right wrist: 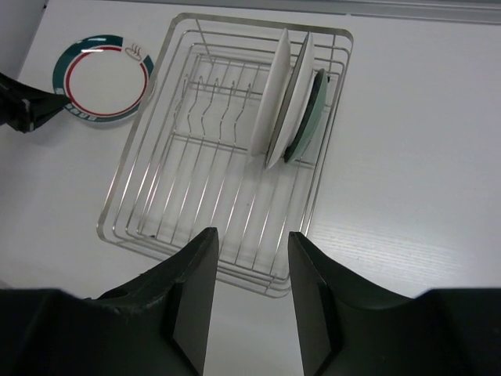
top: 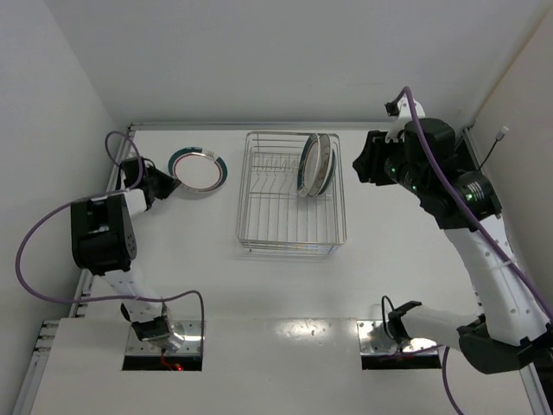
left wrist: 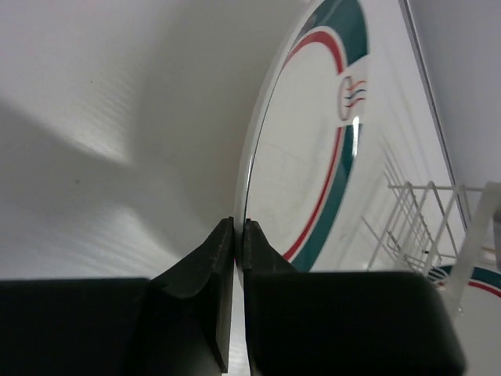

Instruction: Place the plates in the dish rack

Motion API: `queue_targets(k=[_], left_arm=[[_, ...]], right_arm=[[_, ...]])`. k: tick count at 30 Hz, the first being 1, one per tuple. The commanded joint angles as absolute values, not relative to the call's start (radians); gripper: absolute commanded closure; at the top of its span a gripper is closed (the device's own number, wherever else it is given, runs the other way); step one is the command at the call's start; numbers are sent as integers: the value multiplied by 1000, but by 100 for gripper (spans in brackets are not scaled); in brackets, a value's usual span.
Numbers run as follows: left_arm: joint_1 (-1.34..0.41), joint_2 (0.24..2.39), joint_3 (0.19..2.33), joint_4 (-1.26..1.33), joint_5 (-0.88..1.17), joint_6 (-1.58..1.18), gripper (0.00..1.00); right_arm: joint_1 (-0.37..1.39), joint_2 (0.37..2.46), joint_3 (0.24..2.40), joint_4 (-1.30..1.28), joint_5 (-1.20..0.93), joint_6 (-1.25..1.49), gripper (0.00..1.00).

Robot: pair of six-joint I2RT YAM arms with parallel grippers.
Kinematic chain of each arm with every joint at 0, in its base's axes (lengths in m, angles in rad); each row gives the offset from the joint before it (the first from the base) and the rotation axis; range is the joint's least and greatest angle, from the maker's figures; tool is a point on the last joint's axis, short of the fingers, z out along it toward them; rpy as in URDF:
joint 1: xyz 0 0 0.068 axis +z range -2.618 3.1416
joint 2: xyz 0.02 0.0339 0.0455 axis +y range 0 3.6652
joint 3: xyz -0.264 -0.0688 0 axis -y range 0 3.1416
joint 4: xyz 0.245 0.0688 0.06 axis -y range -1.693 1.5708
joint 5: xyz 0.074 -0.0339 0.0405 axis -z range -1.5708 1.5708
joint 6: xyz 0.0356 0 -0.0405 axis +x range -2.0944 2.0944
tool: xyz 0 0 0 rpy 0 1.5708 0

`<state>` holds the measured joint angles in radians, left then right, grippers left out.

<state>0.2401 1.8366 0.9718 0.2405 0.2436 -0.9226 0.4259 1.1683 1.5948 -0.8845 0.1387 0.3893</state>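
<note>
A white plate with a teal rim and a thin red ring point(top: 199, 169) lies on the table left of the dish rack point(top: 291, 226). My left gripper point(top: 162, 184) is shut on that plate's left rim; in the left wrist view the two fingers point(left wrist: 239, 232) pinch the thin edge of the plate point(left wrist: 309, 157). Three plates point(top: 315, 164) stand upright at the rack's right end: two white ones point(right wrist: 275, 110) and a dark teal one point(right wrist: 315, 110) behind them. My right gripper point(right wrist: 250, 239) hovers open beside the rack's right side point(top: 358, 164), holding nothing.
The wire rack point(right wrist: 196, 211) has a row of free upright prongs point(right wrist: 211, 110) left of the standing plates. White walls close in the table at the back and on both sides. Purple cables loop off both arms.
</note>
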Motion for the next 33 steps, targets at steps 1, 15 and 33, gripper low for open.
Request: queue_targets(k=[1, 15, 33], left_arm=[[255, 1666, 1003, 184, 279, -874, 100], [183, 1053, 744, 382, 761, -1166, 100], [-231, 983, 657, 517, 620, -1292, 100]], right_arm=[[428, 1160, 1612, -907, 124, 371, 62], [393, 1129, 1140, -258, -510, 630, 10], [360, 1243, 943, 344, -733, 971, 39]])
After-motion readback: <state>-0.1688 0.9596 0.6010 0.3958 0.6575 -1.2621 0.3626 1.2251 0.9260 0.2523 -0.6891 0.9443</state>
